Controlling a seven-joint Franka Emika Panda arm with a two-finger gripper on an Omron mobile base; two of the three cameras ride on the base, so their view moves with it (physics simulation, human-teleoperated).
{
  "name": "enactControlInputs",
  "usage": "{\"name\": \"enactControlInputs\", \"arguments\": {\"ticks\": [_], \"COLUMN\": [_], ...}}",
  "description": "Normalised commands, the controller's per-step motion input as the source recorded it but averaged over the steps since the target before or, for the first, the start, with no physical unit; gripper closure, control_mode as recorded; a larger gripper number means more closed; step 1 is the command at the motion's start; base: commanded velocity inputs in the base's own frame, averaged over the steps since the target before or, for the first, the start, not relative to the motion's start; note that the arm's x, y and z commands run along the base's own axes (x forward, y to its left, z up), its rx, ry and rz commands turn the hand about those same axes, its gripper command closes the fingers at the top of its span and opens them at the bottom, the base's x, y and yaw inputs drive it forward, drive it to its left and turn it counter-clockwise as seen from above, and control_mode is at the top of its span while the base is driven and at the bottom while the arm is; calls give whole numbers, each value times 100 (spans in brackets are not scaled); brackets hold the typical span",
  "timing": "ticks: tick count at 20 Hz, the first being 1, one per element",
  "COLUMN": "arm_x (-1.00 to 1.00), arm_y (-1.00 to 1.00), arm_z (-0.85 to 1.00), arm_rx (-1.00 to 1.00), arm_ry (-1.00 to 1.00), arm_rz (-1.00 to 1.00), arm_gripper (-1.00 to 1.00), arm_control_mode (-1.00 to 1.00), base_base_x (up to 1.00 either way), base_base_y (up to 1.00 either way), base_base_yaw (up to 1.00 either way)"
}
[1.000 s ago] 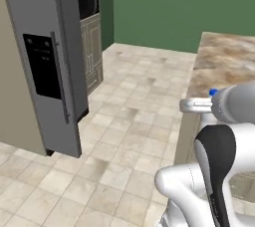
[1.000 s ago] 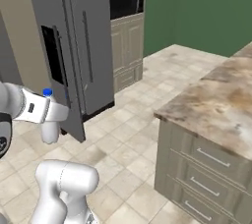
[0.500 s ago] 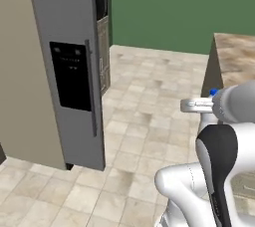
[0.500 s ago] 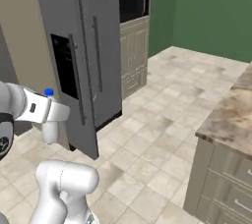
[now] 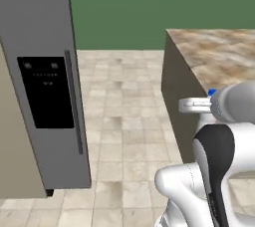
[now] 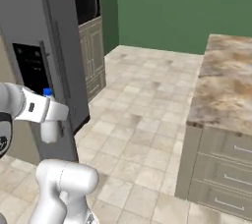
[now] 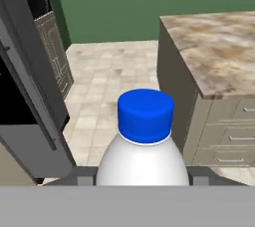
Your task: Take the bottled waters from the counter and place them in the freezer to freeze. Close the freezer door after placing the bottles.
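Swinging with the base, both base views have shifted since a second ago: the freezer door (image 5: 47, 91) now faces the left camera squarely, and the marbled worktop (image 6: 226, 85) sits nearer on the right. Folded close over the base, the arm holds its hand out level at about worktop height, clear of the worktop's corner. Its gripper (image 6: 48, 115) is clamped on the white bottle (image 7: 143, 159), whose blue cap (image 7: 145, 115) rises upright in the hand view between the door and the worktop's drawers (image 7: 234, 139).
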Motion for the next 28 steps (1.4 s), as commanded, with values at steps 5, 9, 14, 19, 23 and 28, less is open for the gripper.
{"name": "enactControlInputs", "arguments": {"ticks": [5,9,14,19,23,28], "arm_x": [0,0,0,0,0,0], "arm_y": [0,0,0,0,0,0], "arm_z": [0,0,0,0,0,0], "arm_rx": [0,0,0,0,0,0], "arm_ry": [0,0,0,0,0,0], "arm_rz": [0,0,0,0,0,0], "arm_gripper": [100,100,100,100,100,100], "arm_control_mode": [100,100,100,100,100,100], "base_base_x": [0,9,23,55,74,61], "base_base_y": [0,20,27,0,0,38], "base_base_yaw": [-56,-25,-5,4,10,3]}}
